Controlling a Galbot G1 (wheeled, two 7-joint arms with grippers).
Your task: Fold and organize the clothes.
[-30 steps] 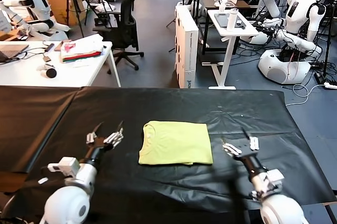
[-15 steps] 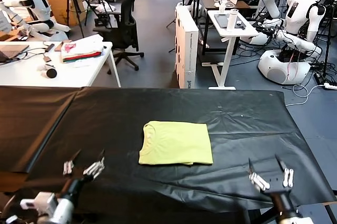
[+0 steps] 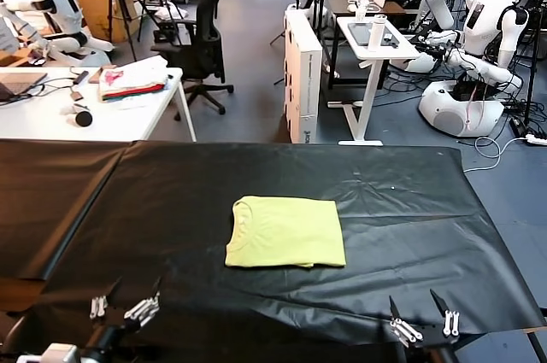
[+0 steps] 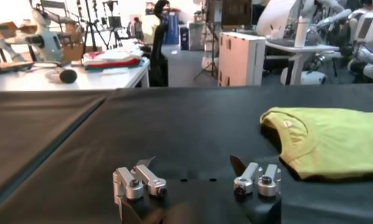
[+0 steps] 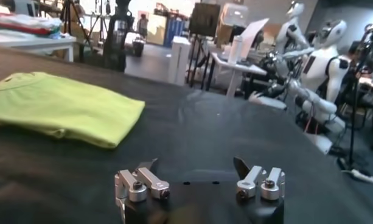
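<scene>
From the head view, the shirt (image 3: 286, 231) lies folded flat in the middle of the black table (image 3: 410, 201), a bit longer from side to side than front to back, with its neck on the robot's left; the left claw (image 3: 125, 306) and the right claw (image 3: 420, 324) both hang near the table's front edge, well apart from the shirt, fingers spread and holding nothing. From the left wrist view, the shirt (image 4: 332, 141) is ahead of the left claw (image 4: 197, 182) and off toward the other arm, neck end nearest. From the right wrist view, the shirt (image 5: 58, 106) is ahead of the right claw (image 5: 199, 184) and off toward the left arm, so neither arm looks much nearer.
</scene>
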